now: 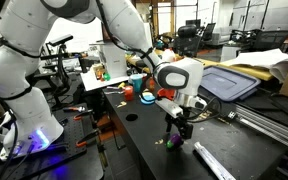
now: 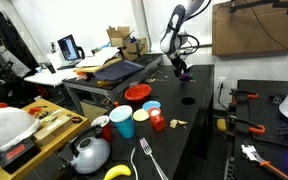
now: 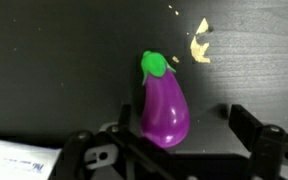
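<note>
Wrist view gives us the black bench [image 3: 54,60], then our pincer [image 3: 181,128] spread wide over it, gripping nothing. The purple toy eggplant [image 3: 165,105] lies flat between its fingers, carried by the bench alone, with a yellow scrap [image 3: 199,45] nearby.

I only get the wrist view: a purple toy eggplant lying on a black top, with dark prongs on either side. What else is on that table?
Observer: In an exterior view, a red bowl and a blue cup sit on the table, well away from the eggplant.
Operator: What are those prongs attached to?
Observer: A big white arm arches over and points its open gripper down at the eggplant.
Operator: Anything beyond the table?
Observer: A laptop with a lit screen stands on a desk behind it.
</note>
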You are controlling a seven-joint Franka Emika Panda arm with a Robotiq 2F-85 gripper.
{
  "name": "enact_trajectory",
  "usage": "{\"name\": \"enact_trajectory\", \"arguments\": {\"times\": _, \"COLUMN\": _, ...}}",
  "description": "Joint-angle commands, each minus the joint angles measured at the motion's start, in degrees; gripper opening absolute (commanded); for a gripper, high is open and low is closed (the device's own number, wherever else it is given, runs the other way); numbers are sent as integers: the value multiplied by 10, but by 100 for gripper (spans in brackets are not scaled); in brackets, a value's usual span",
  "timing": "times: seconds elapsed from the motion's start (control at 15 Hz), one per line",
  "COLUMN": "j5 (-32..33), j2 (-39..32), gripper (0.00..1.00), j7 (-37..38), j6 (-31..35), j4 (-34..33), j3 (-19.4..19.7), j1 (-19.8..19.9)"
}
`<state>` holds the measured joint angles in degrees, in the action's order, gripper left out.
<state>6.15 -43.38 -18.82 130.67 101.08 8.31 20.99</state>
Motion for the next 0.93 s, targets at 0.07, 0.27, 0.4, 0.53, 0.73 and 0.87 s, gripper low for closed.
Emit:
{"name": "enact_trajectory", "arguments": {"times": 0.07, "j5": 8, "j2": 23, "gripper": 71, "j7": 11, "j6": -3, "j4": 38, "j3": 13, "j1": -8}}
{"name": "enact_trajectory", "arguments": {"times": 0.27, "j5": 7, "j2": 30, "gripper": 49, "j7": 14, "j6": -4, "j4": 44, "j3": 13, "j1": -10}}
{"name": "enact_trajectory", "arguments": {"times": 0.4, "j5": 7, "j2": 36, "gripper": 34, "j7": 15, "j6": -4, "j4": 48, "j3": 13, "j1": -12}}
{"name": "enact_trajectory", "arguments": {"times": 0.53, "j5": 8, "j2": 43, "gripper": 20, "j7": 15, "j6": -4, "j4": 51, "j3": 12, "j1": -16}}
{"name": "enact_trajectory", "arguments": {"times": 0.73, "j5": 9, "j2": 60, "gripper": 13, "j7": 12, "j6": 1, "j4": 65, "j3": 6, "j1": -25}}
{"name": "enact_trajectory", "arguments": {"times": 0.87, "j5": 6, "j2": 77, "gripper": 13, "j7": 4, "j6": 4, "j4": 75, "j3": -5, "j1": -34}}
